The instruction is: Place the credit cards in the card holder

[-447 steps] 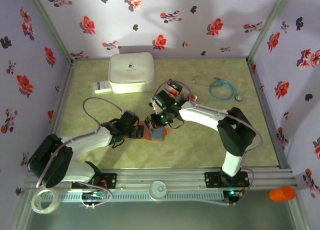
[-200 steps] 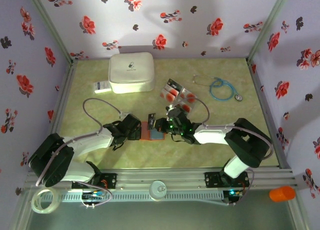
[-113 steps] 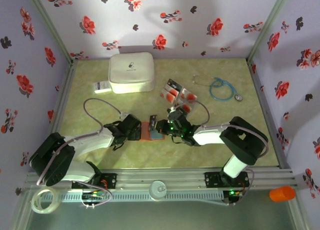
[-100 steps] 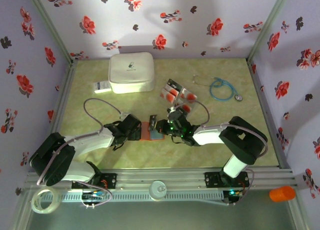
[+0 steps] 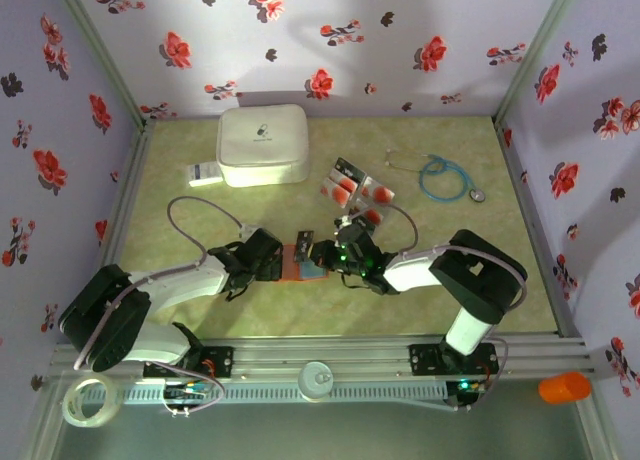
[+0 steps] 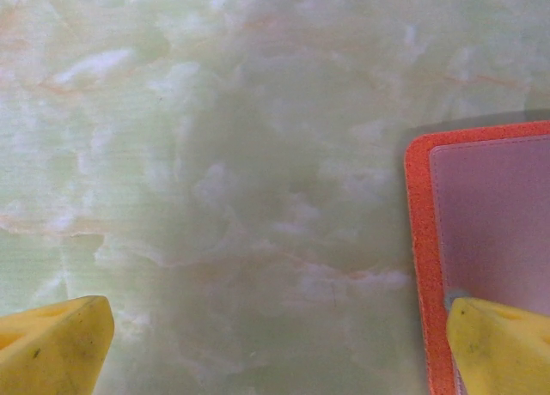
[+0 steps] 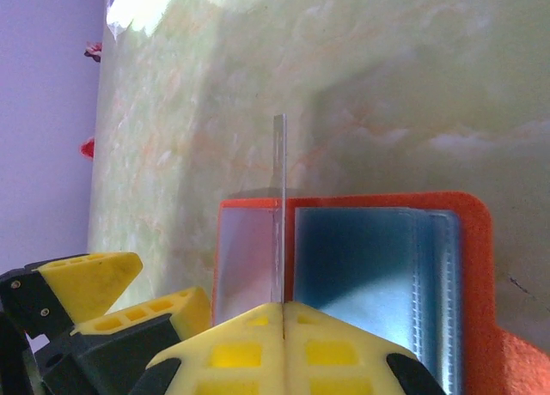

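While the right pincer (image 7: 282, 311) stood fully closed, it gripped one card (image 7: 279, 197) by its near edge. The card stood upright, thin edge toward the wrist camera. Directly below and ahead of that pincer lay the card holder (image 7: 378, 258), opened flat on the worktop (image 7: 344, 86) with its orange rim outward and bluish-grey pockets facing up. The card's far end reached out past the holder's orange rim, over bare worktop, in line with the border between the paler panel and the blue pocket; contact could not be determined.

The left pincer (image 6: 275, 348) was spread to its widest and had hold of nothing. One of its fingertips (image 6: 498, 348) lay over the holder's orange border, and the other was over bare worktop, well apart from the holder.

Seen from overhead, the two pincers faced each other across the holder, one at either side. Beyond the right pincer, the other cards (image 5: 355, 190) lay grouped on the worktop, near a stethoscope (image 5: 440, 177). A white case (image 5: 262, 145) sat well beyond the left pincer.
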{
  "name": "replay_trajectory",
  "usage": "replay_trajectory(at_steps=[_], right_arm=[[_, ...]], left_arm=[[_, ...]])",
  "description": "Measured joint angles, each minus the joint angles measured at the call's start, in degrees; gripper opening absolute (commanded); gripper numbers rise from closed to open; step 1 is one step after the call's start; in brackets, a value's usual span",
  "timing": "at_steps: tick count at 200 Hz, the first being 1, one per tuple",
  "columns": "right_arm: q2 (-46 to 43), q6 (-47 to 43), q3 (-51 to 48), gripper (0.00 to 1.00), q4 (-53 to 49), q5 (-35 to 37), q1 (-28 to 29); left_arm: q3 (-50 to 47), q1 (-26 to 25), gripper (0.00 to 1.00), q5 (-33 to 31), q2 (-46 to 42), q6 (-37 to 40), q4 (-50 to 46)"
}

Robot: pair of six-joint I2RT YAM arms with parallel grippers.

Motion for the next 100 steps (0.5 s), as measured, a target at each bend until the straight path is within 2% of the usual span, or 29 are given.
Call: replay_trajectory(at_steps=[100], right_arm=[[1.97,2.19,-1.07,0.0,4.09,-1.97,0.37]], left_arm=[[0.0,0.0,1.0,0.0,0.0,0.0,0.0]])
